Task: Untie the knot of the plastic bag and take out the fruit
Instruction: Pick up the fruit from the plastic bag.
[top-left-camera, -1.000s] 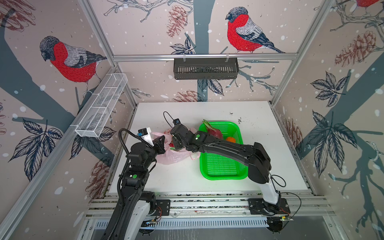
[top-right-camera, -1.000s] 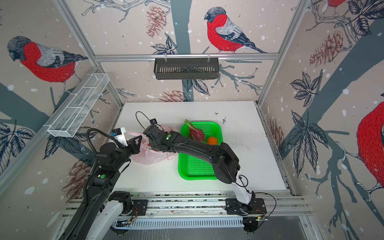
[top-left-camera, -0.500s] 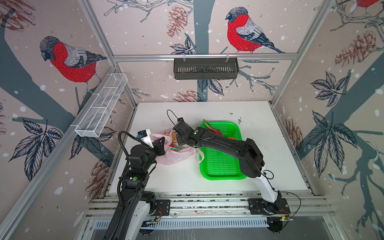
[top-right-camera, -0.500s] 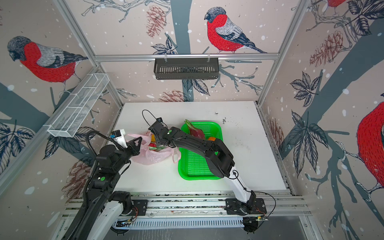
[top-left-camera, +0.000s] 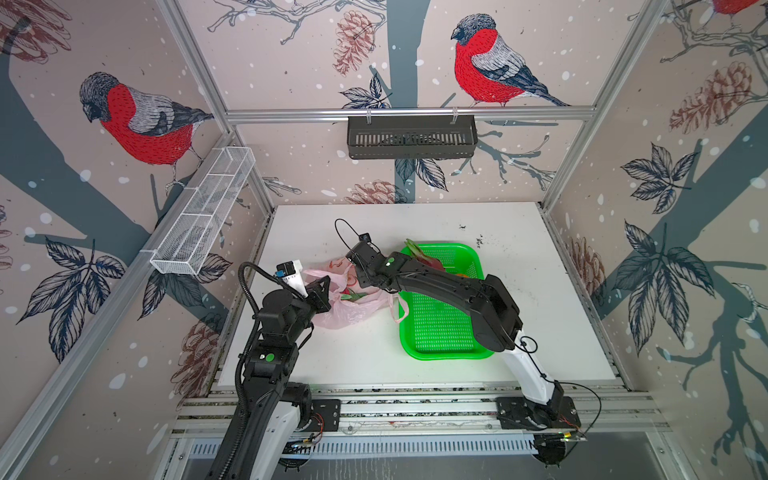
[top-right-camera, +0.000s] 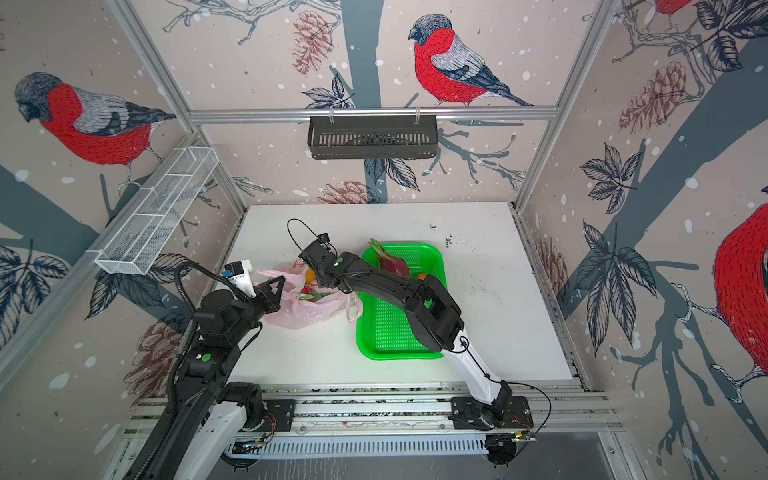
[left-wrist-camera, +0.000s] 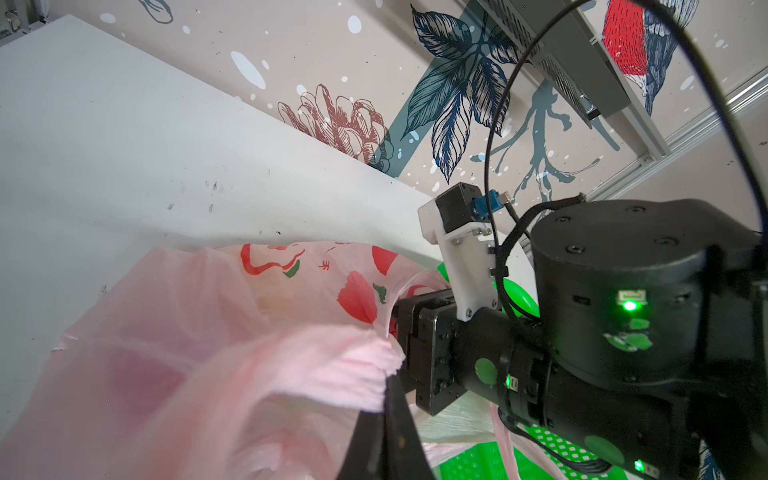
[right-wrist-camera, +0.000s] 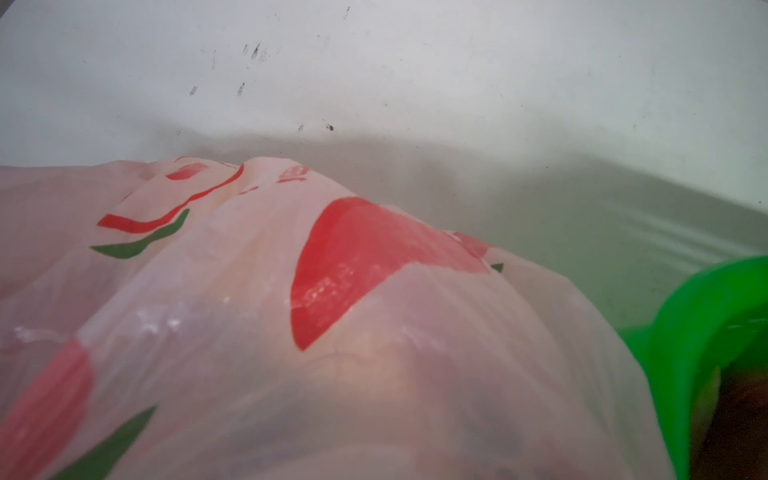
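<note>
Overhead pair; wrists close on plastic bag

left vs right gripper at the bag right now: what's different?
Grip: the left gripper is shut on the plastic bag, pinching its rim. The right gripper shows no grip, its tips hidden inside the bag's mouth.
Jaws: the left is plainly closed; the right cannot be told.
Approach: the left comes from the bag's outer side; the right reaches in across the green tray.
Shared: both are at the bag's opening.
</note>
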